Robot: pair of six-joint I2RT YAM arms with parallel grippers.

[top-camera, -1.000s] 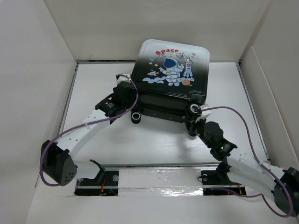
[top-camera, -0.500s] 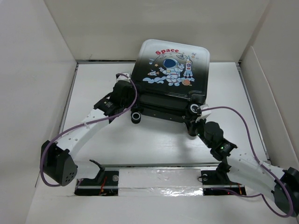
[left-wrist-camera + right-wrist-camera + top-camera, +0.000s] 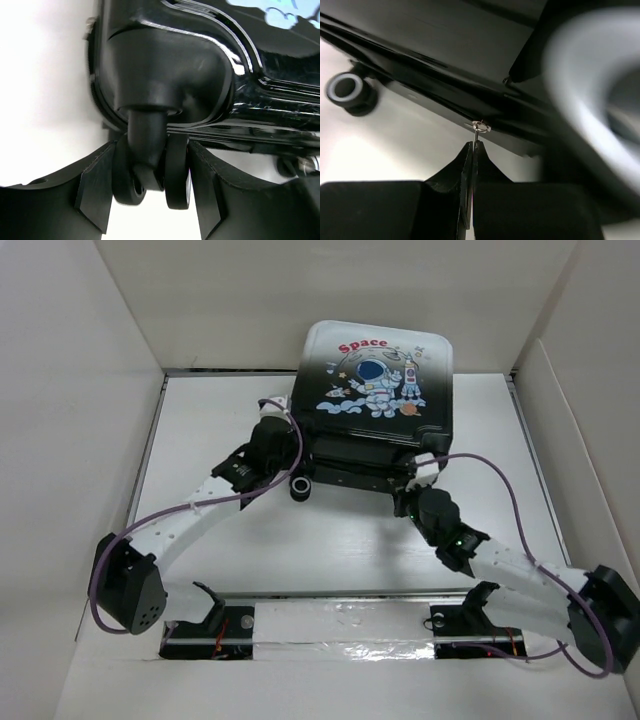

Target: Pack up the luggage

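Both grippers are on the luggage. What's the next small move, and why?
Probably drag the right gripper slowly along the edge of the luggage. It is pinched shut on the zipper pull, and the left gripper clamps a wheel, which should brace the case.

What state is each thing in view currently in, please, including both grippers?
luggage: lying print side up, lid down on the base; whether it is zipped cannot be told.
left gripper: shut on a corner wheel.
right gripper: shut on the zipper pull.
other wheel: free, nothing gripping it.
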